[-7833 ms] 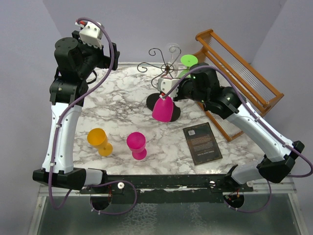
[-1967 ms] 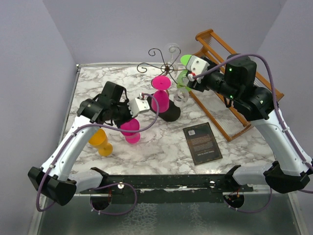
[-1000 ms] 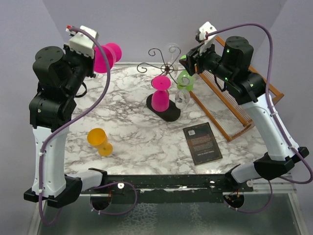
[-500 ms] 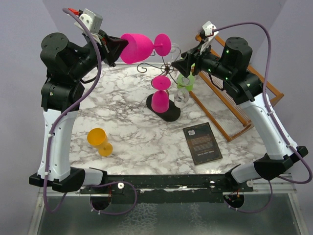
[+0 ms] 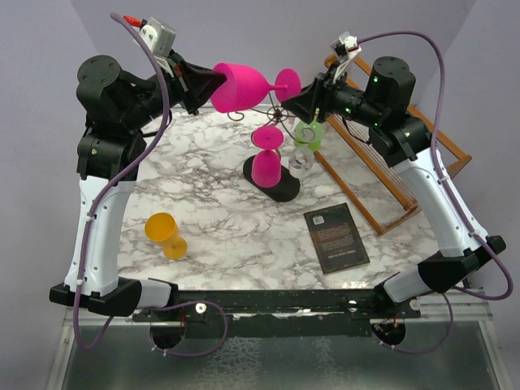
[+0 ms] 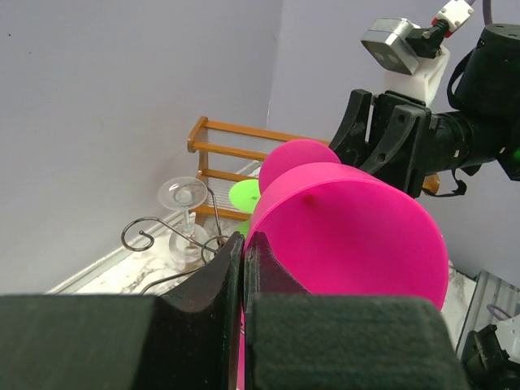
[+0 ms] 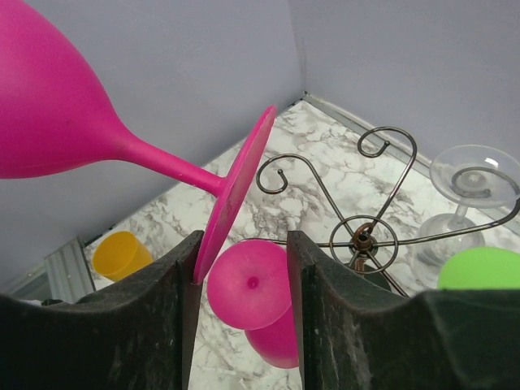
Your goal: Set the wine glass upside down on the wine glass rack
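Observation:
A pink wine glass [image 5: 241,86] hangs sideways in the air above the table's back. My left gripper [image 5: 199,80] is shut on the rim of its bowl [image 6: 349,231], one finger inside and one outside. Its foot [image 7: 238,185] points at my right gripper [image 5: 297,101]. The jaws of that gripper [image 7: 244,242] stand apart, and the foot's lower edge rests against the inner face of the left finger [image 7: 185,280]. Below is the wine glass rack [image 5: 276,112], a dark wire tree with curled arms [image 7: 361,238]. A second pink glass [image 5: 266,159] hangs upside down on it.
A green glass [image 5: 309,132] and a clear glass [image 5: 301,161] also hang on the wire stand. An orange glass [image 5: 165,234] stands on the marble at the front left. A black book [image 5: 335,236] lies front right, beside the wooden slatted dish rack [image 5: 394,142].
My left arm has carried the pink glass to the right, so its foot now sits between the right fingers. The right jaws are closing.

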Robot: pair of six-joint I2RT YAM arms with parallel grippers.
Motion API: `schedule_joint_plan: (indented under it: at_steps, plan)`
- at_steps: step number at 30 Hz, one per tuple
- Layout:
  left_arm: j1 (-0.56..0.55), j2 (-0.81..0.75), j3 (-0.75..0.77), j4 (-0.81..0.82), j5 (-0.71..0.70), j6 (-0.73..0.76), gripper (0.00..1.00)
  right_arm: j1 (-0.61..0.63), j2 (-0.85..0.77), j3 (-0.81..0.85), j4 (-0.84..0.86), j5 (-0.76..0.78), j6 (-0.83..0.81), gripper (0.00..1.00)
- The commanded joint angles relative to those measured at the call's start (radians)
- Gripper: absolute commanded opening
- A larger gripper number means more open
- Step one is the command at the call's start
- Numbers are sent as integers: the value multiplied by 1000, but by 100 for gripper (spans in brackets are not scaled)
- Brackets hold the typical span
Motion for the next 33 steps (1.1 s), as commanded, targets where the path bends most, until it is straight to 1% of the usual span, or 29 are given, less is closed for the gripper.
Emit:
schedule_joint_plan:
  at_steps: [1, 4, 9, 15, 18, 23, 26, 29, 33]
  plan:
    - [3, -6, -4, 60, 49, -26, 0, -5, 9, 50, 25, -29, 35, 37]
    - [3, -6, -15, 66, 52, -25, 0, -6, 15, 64, 17, -12, 38, 26]
    - [3, -3, -26, 67, 51, -22, 0, -4, 15, 76, 4, 22, 26, 13]
    - [-3, -4, -32, 63, 52, -14, 0, -5, 20, 88, -8, 83, -5, 3]
    - [-3, -7, -40, 61, 55, -12, 6, -5, 26, 96, -17, 119, -30, 1]
    - [-3, -20, -60, 51, 56, -9, 22, -6, 30, 106, -24, 184, -76, 1]
    - [-3, -31, -64, 26, 46, 27, 30, -11, 34, 111, -26, 217, -106, 1]
    - [-4, -46, -63, -18, 2, 81, 39, -13, 33, 111, -17, 264, -147, 1]
    - [-3, -65, -50, -85, -98, 166, 50, -16, 28, 112, -2, 316, -198, 1]
